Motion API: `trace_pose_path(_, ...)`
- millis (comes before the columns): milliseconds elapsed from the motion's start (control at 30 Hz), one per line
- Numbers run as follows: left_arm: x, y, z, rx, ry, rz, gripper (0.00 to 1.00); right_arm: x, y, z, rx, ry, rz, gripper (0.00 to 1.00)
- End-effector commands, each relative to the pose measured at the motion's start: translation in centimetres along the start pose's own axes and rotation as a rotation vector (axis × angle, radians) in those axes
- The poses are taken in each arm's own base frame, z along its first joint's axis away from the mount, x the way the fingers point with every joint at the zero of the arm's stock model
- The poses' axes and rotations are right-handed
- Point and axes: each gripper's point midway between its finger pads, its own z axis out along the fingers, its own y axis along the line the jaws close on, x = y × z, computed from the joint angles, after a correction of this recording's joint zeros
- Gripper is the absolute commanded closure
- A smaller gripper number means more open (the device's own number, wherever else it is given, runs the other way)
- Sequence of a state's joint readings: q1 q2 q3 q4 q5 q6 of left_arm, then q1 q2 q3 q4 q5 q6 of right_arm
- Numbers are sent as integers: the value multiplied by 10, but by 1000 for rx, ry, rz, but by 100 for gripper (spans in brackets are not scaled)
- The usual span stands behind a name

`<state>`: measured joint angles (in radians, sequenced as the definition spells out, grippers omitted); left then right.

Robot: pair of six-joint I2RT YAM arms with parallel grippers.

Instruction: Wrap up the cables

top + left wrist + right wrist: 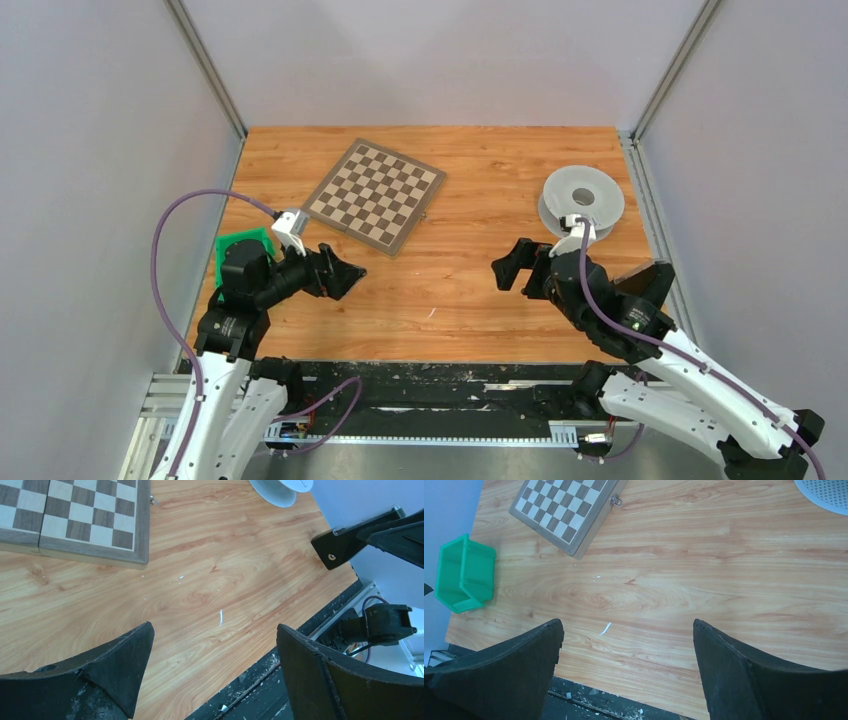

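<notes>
Both my left end effector (350, 272) and right end effector (505, 270) hang spread wide, empty, facing across the bench (470, 315), ready, I judge, to start wrapping.

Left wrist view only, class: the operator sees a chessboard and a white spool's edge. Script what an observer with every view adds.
Operator: What's beside my arm?
Observer: A green bin stands by the table's left edge, partly under the left arm in the top view.
Operator: And the right gripper?
Observer: The right gripper is open and holds nothing.
</notes>
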<state>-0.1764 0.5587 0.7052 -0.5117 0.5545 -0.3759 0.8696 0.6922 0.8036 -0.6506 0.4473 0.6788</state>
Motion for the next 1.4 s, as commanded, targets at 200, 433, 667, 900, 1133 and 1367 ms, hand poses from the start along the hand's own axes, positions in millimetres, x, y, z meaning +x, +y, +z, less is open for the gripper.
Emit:
trace_pose_path(200,-11,29,-6,-189,-58,-1,0,-20,-1,-11,-26,-100,34,0)
trace_pose_path(433,-45,95,-39,-660,-221,-154,0,-18,3,-14,-70,-99,25,0)
trace_pose_path(667,-80,161,-86,-1168,-329,-303,4,-23,15,-23,-139,-100,27,0)
trace_pose_path(900,-65,228,-114,-1434,-415,-541,25,-36,23,-37,-198,-135,35,0)
trace_pose_path(1133,-45,261,-131,-1598,-459,-704,35,-41,30,-38,-225,-147,27,0)
trace_pose_path(1367,-13,291,-120,-1627,-441,-872,44,-37,39,-33,-242,-112,22,0)
